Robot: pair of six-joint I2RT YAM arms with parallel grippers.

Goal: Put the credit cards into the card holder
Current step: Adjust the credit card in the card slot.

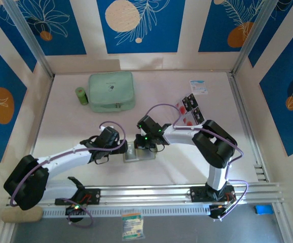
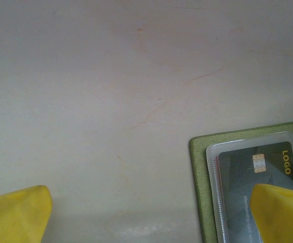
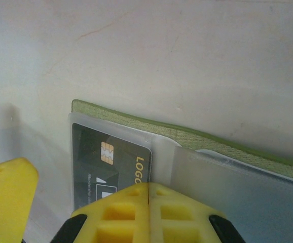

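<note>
The left arm [image 1: 65, 154] reaches low across the desk [image 1: 70, 126]; the left fingers [image 2: 14, 215] are wide open and hold nothing; the green card holder [image 1: 136, 153] lies open between both arms, a black card [image 3: 111, 162] in its clear pocket; the right arm [image 1: 212, 144] bends in, the right fingers [image 3: 131, 212] shut tight over that card; more credit cards [image 1: 189, 109] lie far right.

Gold "LOGO" — on the dark credit card [image 2: 240, 174]

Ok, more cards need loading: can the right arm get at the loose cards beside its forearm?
Probably yes: the credit cards lie uncovered, close to that arm. But the right gripper is shut, down at the card holder, so it would first have to lift away and open.
</note>
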